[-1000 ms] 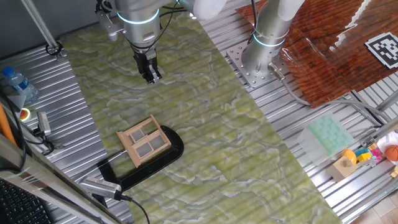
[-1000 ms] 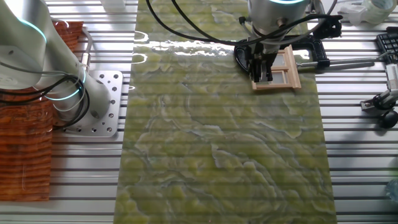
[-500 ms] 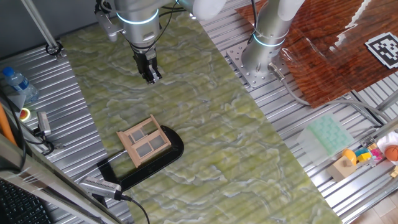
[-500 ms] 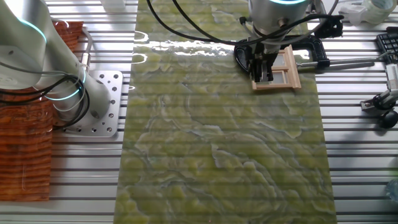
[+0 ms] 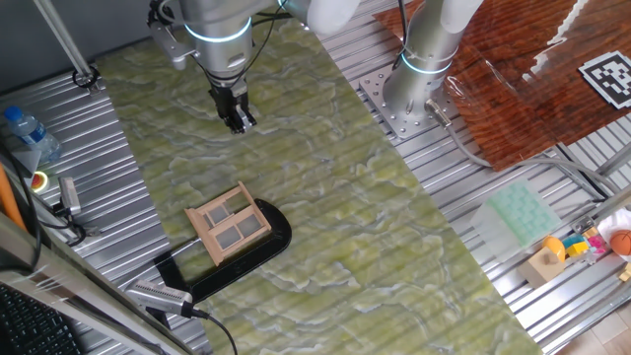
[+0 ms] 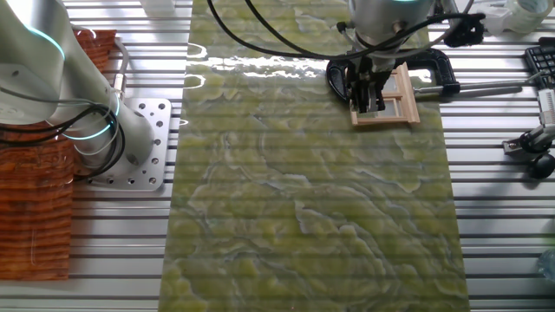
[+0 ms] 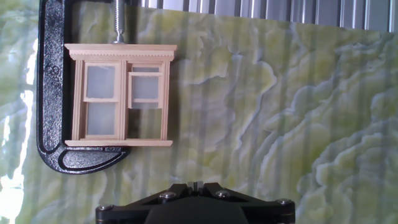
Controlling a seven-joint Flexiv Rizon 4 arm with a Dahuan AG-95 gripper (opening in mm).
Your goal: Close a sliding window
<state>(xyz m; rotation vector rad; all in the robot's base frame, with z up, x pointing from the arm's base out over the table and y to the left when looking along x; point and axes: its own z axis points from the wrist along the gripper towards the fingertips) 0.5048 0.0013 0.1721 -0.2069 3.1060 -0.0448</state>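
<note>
The sliding window (image 5: 229, 224) is a small tan wooden frame with grey panes, lying flat on the green marbled mat. It also shows in the other fixed view (image 6: 392, 94) and in the hand view (image 7: 120, 94). One sash covers only the upper half of its side, so the lower half is open. A black C-clamp (image 7: 51, 118) holds the frame. My gripper (image 5: 237, 118) hangs above the mat, away from the window and touching nothing. Its fingers are pressed together and empty, as the hand view (image 7: 195, 184) shows. In the other fixed view my gripper (image 6: 368, 97) overlaps the window's left side.
The clamp's screw handle (image 5: 163, 295) juts toward the near-left edge. A water bottle (image 5: 24, 128) stands at the left. A second arm's base (image 5: 404, 94) is bolted at the mat's right edge. A green tray (image 5: 518, 212) and small toys (image 5: 592, 242) lie far right.
My gripper has stayed in place, still shut. The window and clamp have not moved.
</note>
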